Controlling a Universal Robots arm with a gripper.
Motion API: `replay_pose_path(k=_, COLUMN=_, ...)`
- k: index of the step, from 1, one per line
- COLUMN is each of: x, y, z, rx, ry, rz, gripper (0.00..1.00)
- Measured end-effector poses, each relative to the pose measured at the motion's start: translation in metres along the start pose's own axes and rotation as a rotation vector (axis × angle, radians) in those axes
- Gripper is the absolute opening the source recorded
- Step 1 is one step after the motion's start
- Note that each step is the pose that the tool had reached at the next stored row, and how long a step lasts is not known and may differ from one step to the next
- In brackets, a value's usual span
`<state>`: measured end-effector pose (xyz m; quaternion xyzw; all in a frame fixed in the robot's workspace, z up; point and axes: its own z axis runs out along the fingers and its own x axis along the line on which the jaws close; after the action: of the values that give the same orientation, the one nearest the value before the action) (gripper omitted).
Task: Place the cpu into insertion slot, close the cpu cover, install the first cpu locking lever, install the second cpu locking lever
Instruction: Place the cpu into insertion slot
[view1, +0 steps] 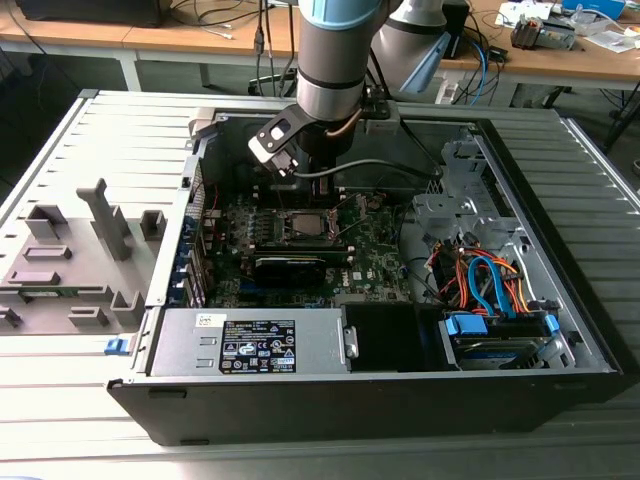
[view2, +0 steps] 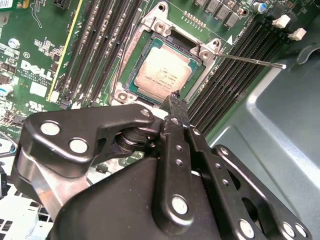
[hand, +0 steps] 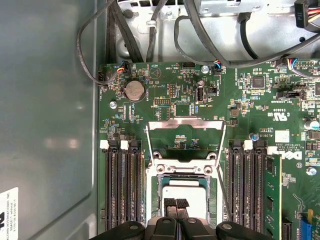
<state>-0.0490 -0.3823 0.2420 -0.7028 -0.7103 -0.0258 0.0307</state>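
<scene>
Grey slatted bench (view1: 60, 400) carries an open black computer tower case (view1: 400, 400), with wooden desks behind. The silver-and-blue arm (view1: 335, 60) drops upright into the case, over the green motherboard (hand: 240, 115). Black fingers (hand: 170, 205) are pressed together and grip nothing. Their tips are at the edge of the flat silver-grey square cpu (view2: 164, 72); contact unclear. The cpu lies in the silver-rimmed insertion slot (hand: 182, 170). The thin silvery cpu cover (hand: 185, 121) stands swung open. A white printed label (view1: 255, 345) is on the grey power supply (view1: 180, 345).

Arm (view1: 335, 60): is hanging straight down from the top centre of the exterior view.
Gripper (hand: 176, 206): is pointing downward, its fingers (hand: 170, 206) pressing together, fingertip against fingertip.
</scene>
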Motion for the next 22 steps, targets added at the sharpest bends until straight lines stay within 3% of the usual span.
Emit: replay_pose_path(k=22, x=0.0004, y=0.0000, z=-0.0049, rx=0.0000, ry=0.0025, rz=0.000, gripper=0.11)
